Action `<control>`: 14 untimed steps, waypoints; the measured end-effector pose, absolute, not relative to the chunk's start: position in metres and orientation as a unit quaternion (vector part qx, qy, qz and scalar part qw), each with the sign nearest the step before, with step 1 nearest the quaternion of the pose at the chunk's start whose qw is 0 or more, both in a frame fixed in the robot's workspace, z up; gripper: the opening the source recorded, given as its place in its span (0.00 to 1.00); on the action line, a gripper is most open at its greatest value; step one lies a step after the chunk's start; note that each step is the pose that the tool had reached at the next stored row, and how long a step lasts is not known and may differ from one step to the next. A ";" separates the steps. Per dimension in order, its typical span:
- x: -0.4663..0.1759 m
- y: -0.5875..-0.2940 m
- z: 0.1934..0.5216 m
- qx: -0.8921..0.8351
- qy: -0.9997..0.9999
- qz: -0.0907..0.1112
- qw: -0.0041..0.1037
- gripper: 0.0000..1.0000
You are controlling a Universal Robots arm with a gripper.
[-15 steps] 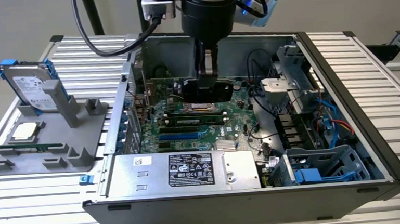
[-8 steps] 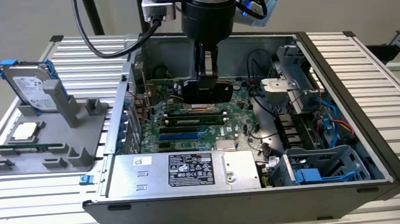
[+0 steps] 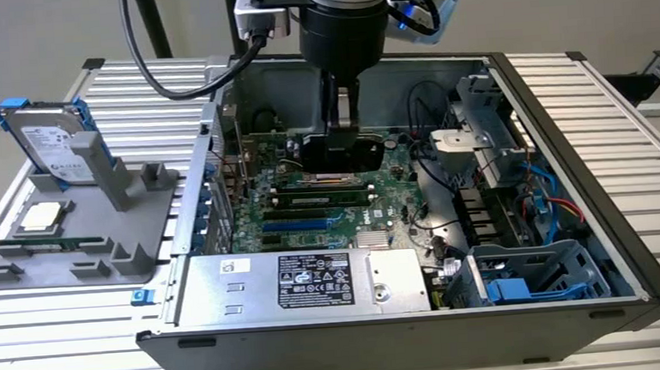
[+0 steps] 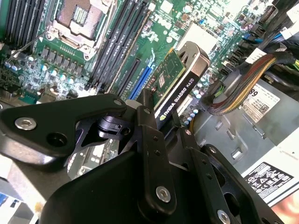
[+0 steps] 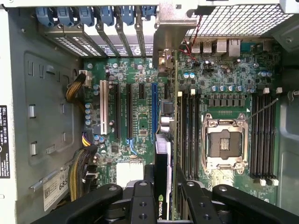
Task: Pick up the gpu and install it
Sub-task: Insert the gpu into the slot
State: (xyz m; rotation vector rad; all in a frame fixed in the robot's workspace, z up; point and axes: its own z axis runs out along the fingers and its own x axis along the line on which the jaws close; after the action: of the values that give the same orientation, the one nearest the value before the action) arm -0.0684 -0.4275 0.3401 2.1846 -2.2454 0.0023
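My gripper (image 3: 344, 131) hangs inside the open computer case (image 3: 609, 245), above the green motherboard (image 3: 394, 185), shut on the gpu (image 3: 345, 154). In the second wrist view the gpu (image 4: 176, 86) is a green card with a black cover, standing out from between my fingers (image 4: 150, 140) over the motherboard's slots. In the first wrist view the gpu (image 5: 162, 154) is edge-on, a dark slim blade between the blue slot (image 5: 153, 109) and the memory slots (image 5: 187, 130), its silver bracket (image 5: 170, 21) up at the case's rear openings. The gripper (image 5: 163, 184) clamps its near end.
The empty processor socket (image 5: 223, 142) lies beside the memory slots. The power supply (image 3: 301, 281) and a drive cage (image 3: 525, 276) fill the case's near side, with cable bundles (image 4: 238, 88) close by. At the exterior view's left, a grey holder (image 3: 82, 243) carries a hard drive (image 3: 52, 142).
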 end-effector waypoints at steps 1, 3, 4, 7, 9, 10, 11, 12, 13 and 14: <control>-0.068 -0.428 0.340 0.697 -0.717 0.001 0.004 0.00; -0.068 -0.428 0.339 0.697 -0.717 0.001 0.005 0.00; -0.068 -0.428 0.339 0.697 -0.717 0.001 0.005 0.00; -0.068 -0.428 0.338 0.697 -0.717 0.001 0.005 0.00; -0.068 -0.428 0.338 0.697 -0.717 0.001 0.005 0.00; -0.068 -0.428 0.338 0.697 -0.717 0.001 0.005 0.00; -0.068 -0.428 0.338 0.697 -0.717 0.001 0.005 0.00; -0.068 -0.428 0.338 0.697 -0.717 0.001 0.005 0.00; -0.068 -0.428 0.338 0.697 -0.717 0.001 0.005 0.00; -0.068 -0.428 0.337 0.697 -0.717 0.001 0.005 0.00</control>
State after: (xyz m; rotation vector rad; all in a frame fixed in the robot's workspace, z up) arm -0.0684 -0.4275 0.3373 2.1841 -2.2450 0.0034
